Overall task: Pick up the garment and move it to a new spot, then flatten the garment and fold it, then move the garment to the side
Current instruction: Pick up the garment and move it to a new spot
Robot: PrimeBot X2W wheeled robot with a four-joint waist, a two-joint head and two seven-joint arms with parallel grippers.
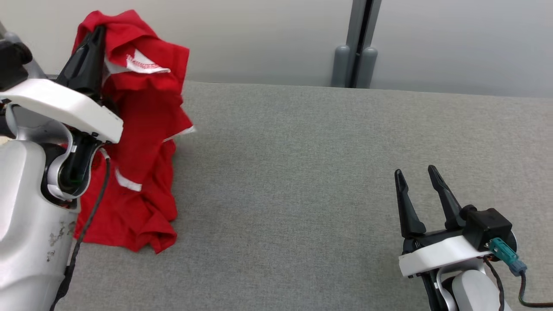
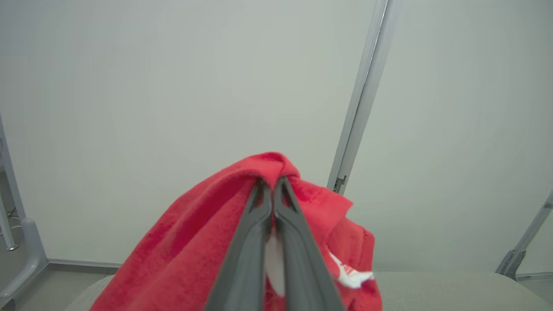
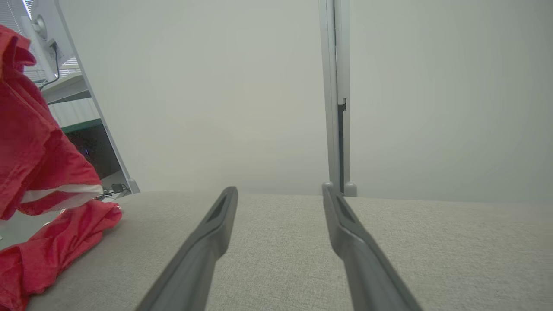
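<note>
A grey cloth-covered table [image 1: 328, 181] spreads beneath both claws, backed by a pale wall [image 1: 259, 39] beyond their fingertips. A grey upright post [image 1: 356, 47] rises at the table's far edge, ahead of the right claw.

The red garment [image 1: 142, 129] hangs from the raised left claw [image 1: 100, 30]. In the left wrist view, the left claw's [image 2: 272, 181] two dark fingers are pressed together on a fold at the cloth's highest point. From there the fabric drapes down past the claw's right side, and its lower part lies bunched on the table below the claw.

The right claw [image 1: 417, 172] is low over bare table, well apart from the garment, its fingers spread wide with nothing between them.

A white patch [image 1: 144, 64] with red lettering sits on the garment just right of the left claw's fingers. The writing is too small and creased to read. Narrow white trim bands [image 1: 127, 181] cross the cloth lower down. A small blue-green connector [image 1: 503, 252] juts out behind the right claw.
</note>
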